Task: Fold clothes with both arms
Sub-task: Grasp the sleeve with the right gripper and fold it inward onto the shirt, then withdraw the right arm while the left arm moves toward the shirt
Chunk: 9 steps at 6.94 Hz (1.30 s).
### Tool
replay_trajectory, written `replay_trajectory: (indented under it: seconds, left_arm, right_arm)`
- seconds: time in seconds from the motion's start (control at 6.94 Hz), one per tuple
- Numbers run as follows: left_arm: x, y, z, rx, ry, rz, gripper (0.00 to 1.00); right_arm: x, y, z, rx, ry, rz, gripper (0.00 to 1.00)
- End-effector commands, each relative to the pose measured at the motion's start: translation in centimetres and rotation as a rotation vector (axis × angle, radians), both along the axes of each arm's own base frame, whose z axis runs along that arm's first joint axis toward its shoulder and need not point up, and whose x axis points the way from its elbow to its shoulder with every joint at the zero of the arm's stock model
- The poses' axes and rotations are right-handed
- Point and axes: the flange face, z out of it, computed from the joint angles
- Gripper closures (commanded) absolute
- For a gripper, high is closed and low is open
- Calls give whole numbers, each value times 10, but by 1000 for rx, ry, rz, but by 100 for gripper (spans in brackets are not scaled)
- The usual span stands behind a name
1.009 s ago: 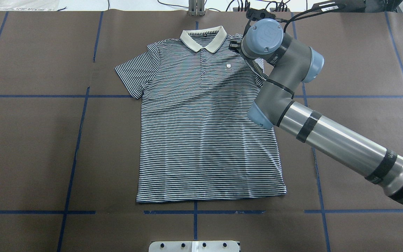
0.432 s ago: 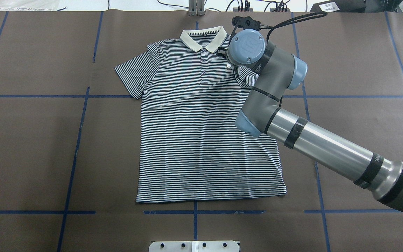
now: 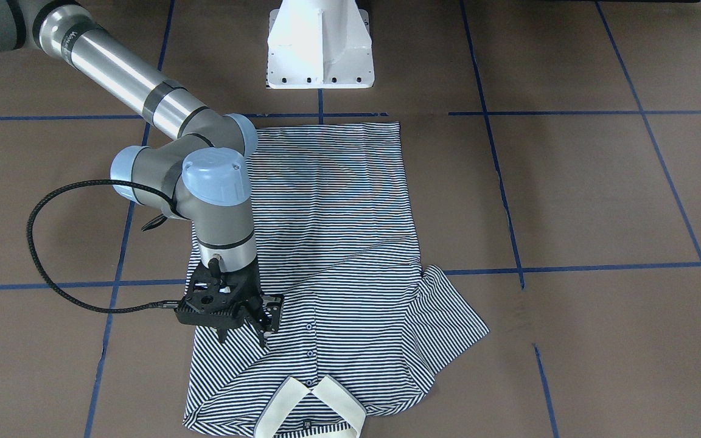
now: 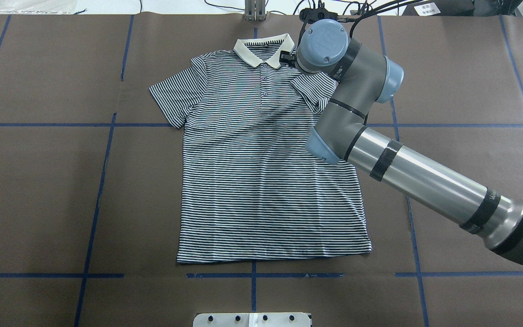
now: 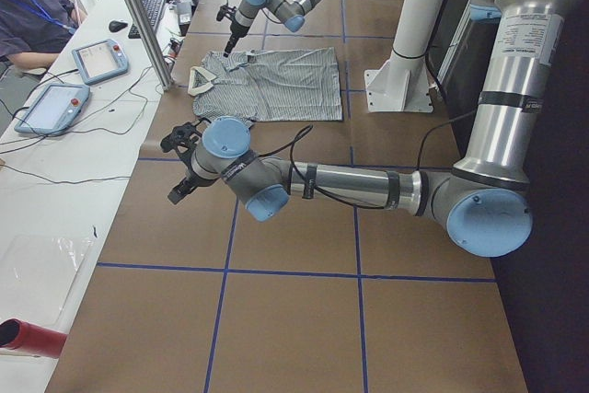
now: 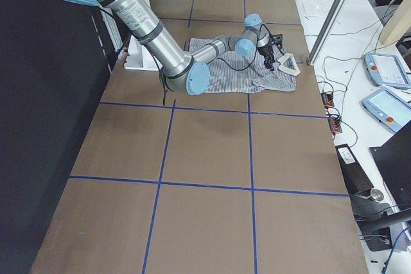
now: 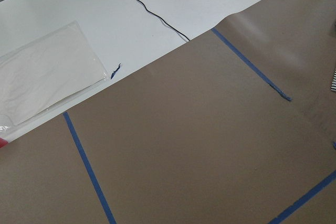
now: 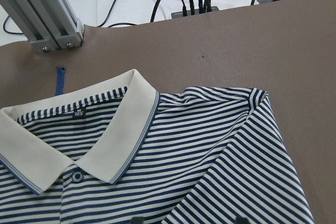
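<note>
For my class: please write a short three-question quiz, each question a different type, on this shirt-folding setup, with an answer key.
1. True or false: both sleeves of the polo shirt lie spread out flat.
2. Which gripper is over the shirt? A) left B) right C) both
3. Fill in: the shirt's collar is ___ in colour.

Key
1. False: the folded sleeve lies over the chest; only the other sleeve is spread out.
2. B: the right gripper.
3. Cream.
</note>
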Motion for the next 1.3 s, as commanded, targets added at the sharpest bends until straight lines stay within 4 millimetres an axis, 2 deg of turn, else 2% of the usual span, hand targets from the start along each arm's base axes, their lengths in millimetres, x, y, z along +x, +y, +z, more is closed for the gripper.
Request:
replay_trajectory:
  seconds: [0.0,0.14,0.29,0.58,0.72,0.86,1.01,1.15]
  left_arm:
    - [36,-14,-27,83,12,52,0]
    - [59,-29,-46,11,82,32,0]
    - [89,-34,-71,-47,178,9,0]
    - [158,-36,-108,-78,282,-77,0]
    - [207,-33,-110,-136,296,-71,0]
    - [230,-47,-112,-207,325,-116,0]
    - [270,-53,-120,-355,394,-245,0]
    - [334,-48,-130,-391,368,-329,0]
  right_arm:
    - [96,-34,-5,-10,19,-165,0]
    - [145,-45,8,-1,30,-212,0]
    - [196,-51,34,25,36,-271,0]
    - [302,-58,103,65,40,-370,0]
    - [348,-53,142,86,47,-422,0]
    - [383,-47,176,96,70,-444,0]
    - [396,-37,205,97,90,-472,0]
    - [409,-31,216,97,76,-481,0]
